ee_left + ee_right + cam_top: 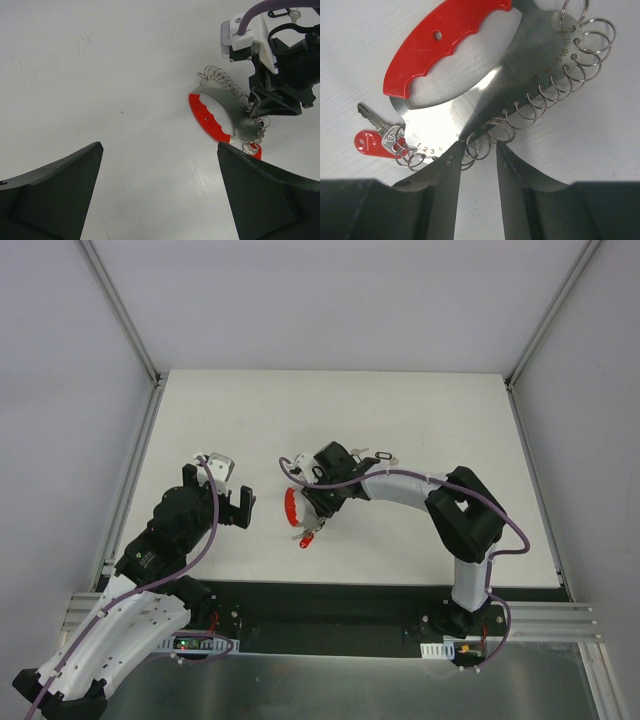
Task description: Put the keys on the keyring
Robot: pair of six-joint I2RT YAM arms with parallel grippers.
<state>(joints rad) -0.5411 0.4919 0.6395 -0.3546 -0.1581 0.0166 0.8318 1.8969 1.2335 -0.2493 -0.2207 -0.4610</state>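
The keyring (470,95) is a metal plate with a red arc (290,506) and a row of wire rings, and it lies flat on the table. It also shows in the left wrist view (220,112). A red-tagged key (370,142) hangs on a ring at its end. My right gripper (478,147) is over the ringed edge, its fingers narrowly apart with one small ring between them. A black-rimmed key (383,456) lies behind the right wrist. My left gripper (160,147) is wide open and empty, left of the keyring. Another key is partly hidden, just behind the right gripper.
The white table (400,410) has metal frame rails (130,480) along its left and right sides. The right arm (440,500) arcs across the table's right half. A purple cable (255,12) runs over the right wrist.
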